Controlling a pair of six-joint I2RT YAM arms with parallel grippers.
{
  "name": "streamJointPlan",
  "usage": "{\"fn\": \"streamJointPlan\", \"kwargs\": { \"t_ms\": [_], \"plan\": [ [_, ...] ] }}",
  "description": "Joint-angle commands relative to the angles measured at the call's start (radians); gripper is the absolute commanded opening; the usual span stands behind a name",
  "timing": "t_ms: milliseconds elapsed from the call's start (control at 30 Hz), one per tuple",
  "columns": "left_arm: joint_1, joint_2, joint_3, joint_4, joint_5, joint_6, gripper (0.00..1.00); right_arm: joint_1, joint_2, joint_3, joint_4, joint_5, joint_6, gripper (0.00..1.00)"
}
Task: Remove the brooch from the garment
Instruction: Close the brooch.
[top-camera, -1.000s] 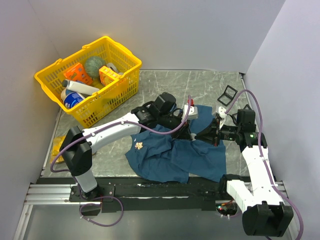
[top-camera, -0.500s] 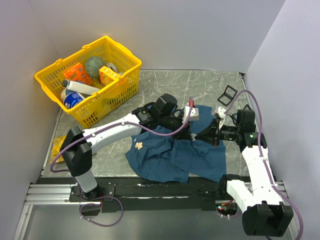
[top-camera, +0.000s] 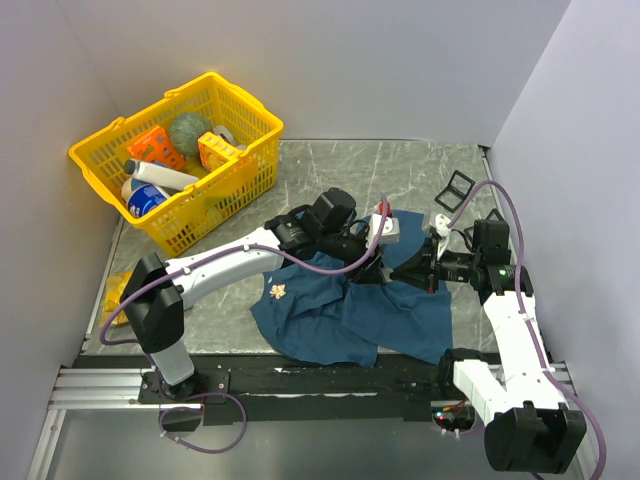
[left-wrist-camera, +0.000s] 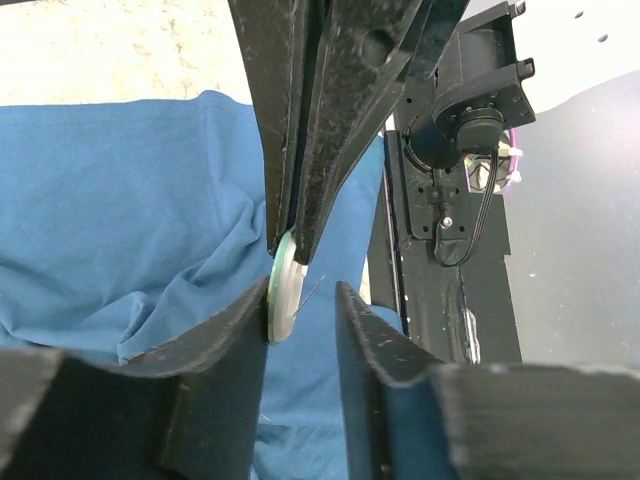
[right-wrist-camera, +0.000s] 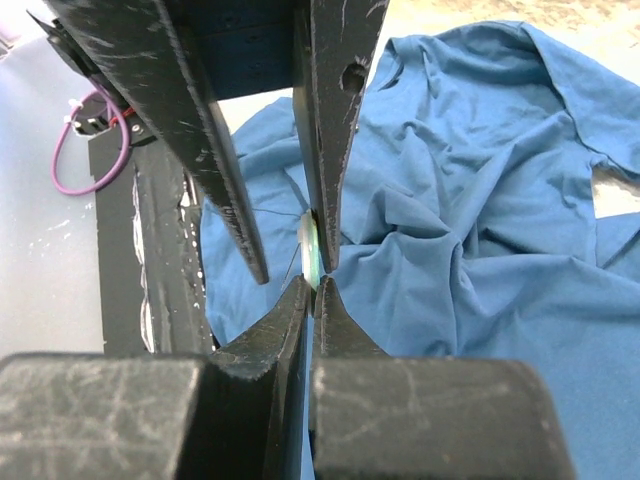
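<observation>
Brooch (left-wrist-camera: 284, 285) held above garment (top-camera: 340, 315)
Right hand (right-wrist-camera: 312, 283) is pressed together on the brooch, a pale disc seen edge-on. Left hand (left-wrist-camera: 300, 300) is spread, one finger against the disc. Garment lies wrinkled at the near edge of the worktop (top-camera: 400, 170), right of centre, beneath both hands.

The left arm (top-camera: 230, 253) reaches from its near-left base far and right to mid-table. The right arm (top-camera: 515, 330) rises from the near-right base and bends left. The 2 grippers meet tip to tip. The left gripper (left-wrist-camera: 300, 305) has its jaws parted, while the right gripper (right-wrist-camera: 312, 285) is pinched tight on a small pale disc (left-wrist-camera: 285, 290).
</observation>
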Motion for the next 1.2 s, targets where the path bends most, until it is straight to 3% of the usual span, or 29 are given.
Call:
{"fn": "streamJointPlan", "kwargs": {
  "t_ms": [0, 200, 800, 1167],
  "plan": [
    [-0.009, -0.015, 0.052, 0.020, 0.014, 0.009, 0.46, -0.006, -0.003, -0.006, 0.020, 0.007, 0.007, 0.00],
    [-0.011, -0.013, 0.056, 0.016, 0.009, 0.010, 0.62, -0.006, -0.003, -0.006, 0.023, 0.010, 0.011, 0.00],
    [-0.006, -0.031, 0.084, -0.039, 0.075, 0.052, 0.97, -0.007, -0.003, -0.009, 0.031, 0.019, 0.019, 0.00],
    [0.000, -0.044, 0.075, -0.032, 0.051, 0.052, 0.99, -0.009, -0.006, -0.011, 0.042, 0.023, 0.030, 0.00]
  ]
}}
